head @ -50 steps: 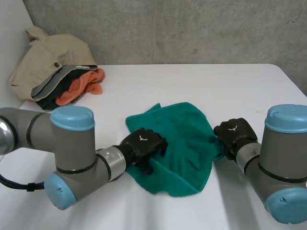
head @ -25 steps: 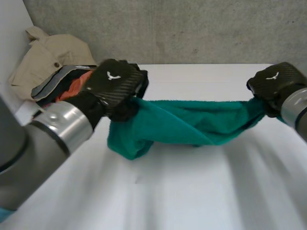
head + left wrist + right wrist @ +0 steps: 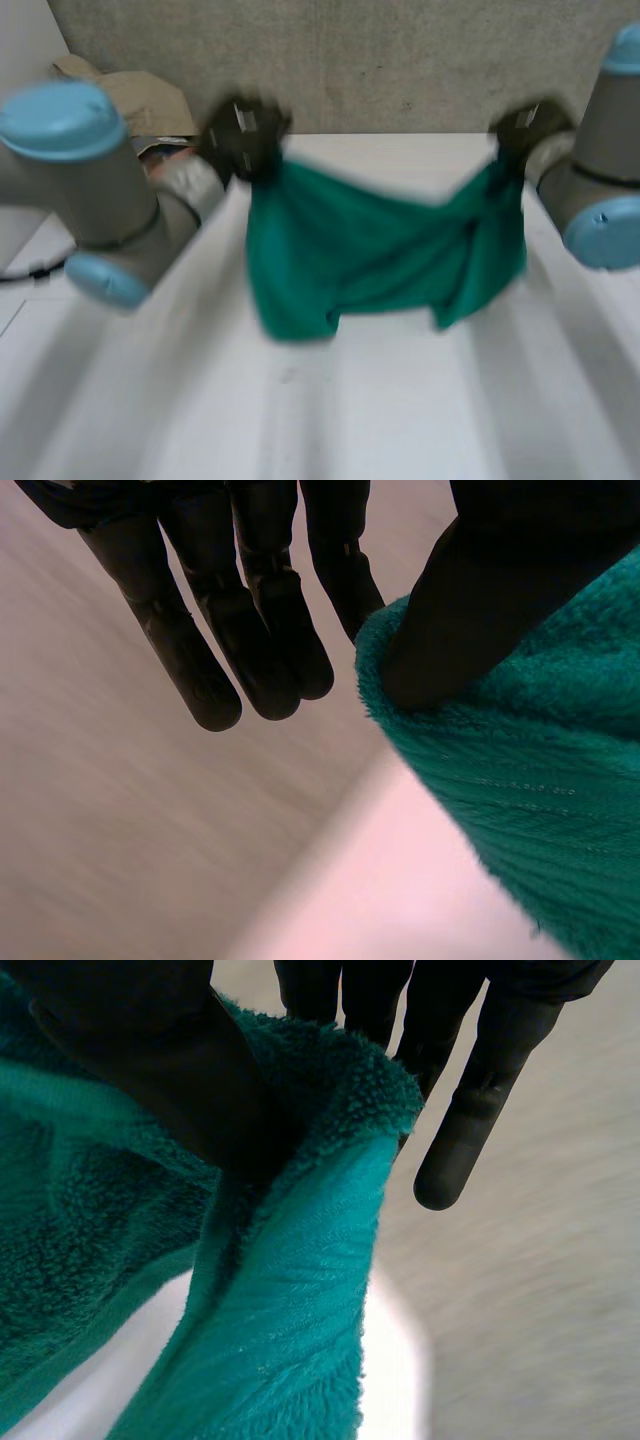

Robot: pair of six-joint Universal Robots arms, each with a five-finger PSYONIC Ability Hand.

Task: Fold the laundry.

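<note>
A: Quick, where's the laundry piece?
B: Green towel (image 3: 380, 255), held up btwn both hands over the mid of the white table (image 3: 400, 420). Top edge sags in the middle. Two lobes hang down, the one nearer the left hand lower. Can't tell if the low edge touches the table.
A: Left hand?
B: Left hand (image 3: 243, 135) is on the top corner at its side. Wrist view: thumb (image 3: 470, 600) pressed onto the towel's fuzzy edge, pinching it. The other fingers (image 3: 250, 640) are straight, close together, off the cloth.
A: And the right?
B: Right hand (image 3: 522, 130) has the opposite top corner. Its wrist view: thumb (image 3: 150, 1050) clamps a fold of the edge vs. the fingers behind, and one finger (image 3: 480, 1110) sticks out straight past the cloth. Towel drops away below the palm.
A: Hands far apart?
B: Well apart, approx. level.
A: Anything else around?
B: Beige garment (image 3: 140, 100) at the table's far left corner, behind the left arm (image 3: 90, 190). Right arm (image 3: 600, 170) on the other side. Grey wall (image 3: 400, 60) at the back.
</note>
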